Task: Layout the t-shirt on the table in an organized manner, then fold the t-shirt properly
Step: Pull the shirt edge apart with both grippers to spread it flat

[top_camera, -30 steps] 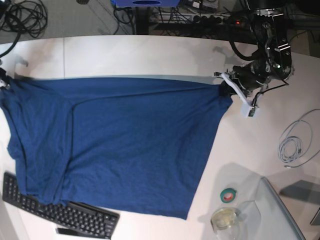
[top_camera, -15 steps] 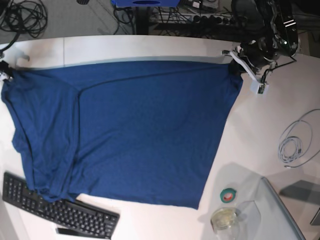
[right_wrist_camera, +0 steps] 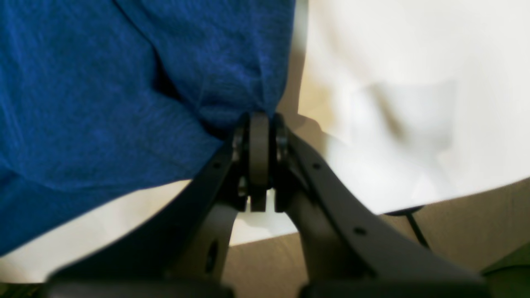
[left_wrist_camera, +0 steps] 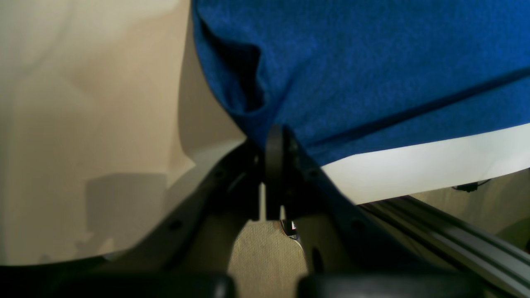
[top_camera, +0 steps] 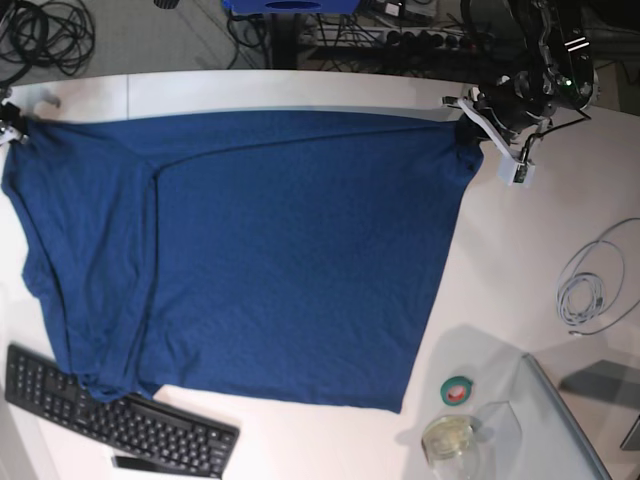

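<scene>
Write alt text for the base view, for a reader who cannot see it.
A blue t-shirt lies spread across a white table, its far corners pinched by the left tool and right tool. Its near edge overlaps a keyboard.

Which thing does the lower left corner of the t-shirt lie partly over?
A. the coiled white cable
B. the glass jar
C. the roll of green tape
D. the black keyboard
D: in the base view the lower left corner of the t-shirt overlaps the top edge of the black keyboard; the other things lie apart from the cloth.

Lab: floor cables (top_camera: 45, 35); keyboard (top_camera: 115, 420)
</scene>
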You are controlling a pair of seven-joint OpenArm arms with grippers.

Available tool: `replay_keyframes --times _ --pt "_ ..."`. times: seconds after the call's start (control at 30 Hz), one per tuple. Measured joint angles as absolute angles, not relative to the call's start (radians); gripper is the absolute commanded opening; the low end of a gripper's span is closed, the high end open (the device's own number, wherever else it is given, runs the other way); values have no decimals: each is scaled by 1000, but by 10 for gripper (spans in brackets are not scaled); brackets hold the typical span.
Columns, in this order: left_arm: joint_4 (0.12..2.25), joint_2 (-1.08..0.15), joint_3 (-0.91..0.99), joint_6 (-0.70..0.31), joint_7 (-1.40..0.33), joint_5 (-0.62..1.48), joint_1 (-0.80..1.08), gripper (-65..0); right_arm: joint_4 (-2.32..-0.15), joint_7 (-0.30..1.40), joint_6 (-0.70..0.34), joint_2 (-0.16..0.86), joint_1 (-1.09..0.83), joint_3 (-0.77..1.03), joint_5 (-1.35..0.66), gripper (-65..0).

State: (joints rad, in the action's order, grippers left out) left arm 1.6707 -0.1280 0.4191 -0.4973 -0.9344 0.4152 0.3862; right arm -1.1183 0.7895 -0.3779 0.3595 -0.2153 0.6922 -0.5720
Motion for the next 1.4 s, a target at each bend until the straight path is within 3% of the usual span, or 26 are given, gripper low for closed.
replay_keyframes --times 1.13,1.4 --pt "1575 -133 422 -497 -931 413 419 -650 -1125 785 -378 332 -256 696 -569 -647" --pt "1575 -122 545 -497 -931 418 420 -650 -1126 785 -382 332 -265 696 -577 -647"
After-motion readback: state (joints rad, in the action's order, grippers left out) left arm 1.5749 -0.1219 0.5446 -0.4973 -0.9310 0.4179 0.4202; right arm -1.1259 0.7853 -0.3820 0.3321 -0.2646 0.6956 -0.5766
